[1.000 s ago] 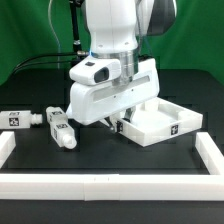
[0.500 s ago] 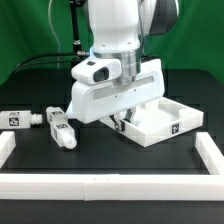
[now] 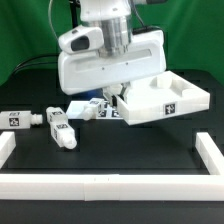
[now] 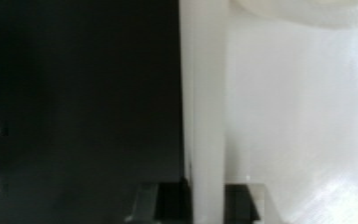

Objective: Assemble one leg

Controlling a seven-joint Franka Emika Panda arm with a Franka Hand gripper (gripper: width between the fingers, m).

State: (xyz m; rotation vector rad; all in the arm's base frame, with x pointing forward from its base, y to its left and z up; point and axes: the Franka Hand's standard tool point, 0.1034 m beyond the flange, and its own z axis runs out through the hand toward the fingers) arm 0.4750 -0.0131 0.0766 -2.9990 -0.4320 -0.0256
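At the exterior view's far left one leg (image 3: 14, 118) lies on its side on the black table (image 3: 130, 150). Just beside it, a second leg (image 3: 62, 129) lies angled toward the front. A third leg (image 3: 88, 108) lies farther back, in plain view just below the arm's white body. All three lie loose, apart from the gripper.

Right of them the gripper (image 3: 118, 97) points down at the near left corner of the square panel (image 3: 168, 100). The panel fills the right half and sits tilted, held clear of the table. In the wrist view the gripper (image 4: 206, 200) is clamped on the panel's thin white wall (image 4: 202, 110), with one dark fingertip (image 4: 167, 200) on each side. A white border rail (image 3: 100, 182) runs along the front.
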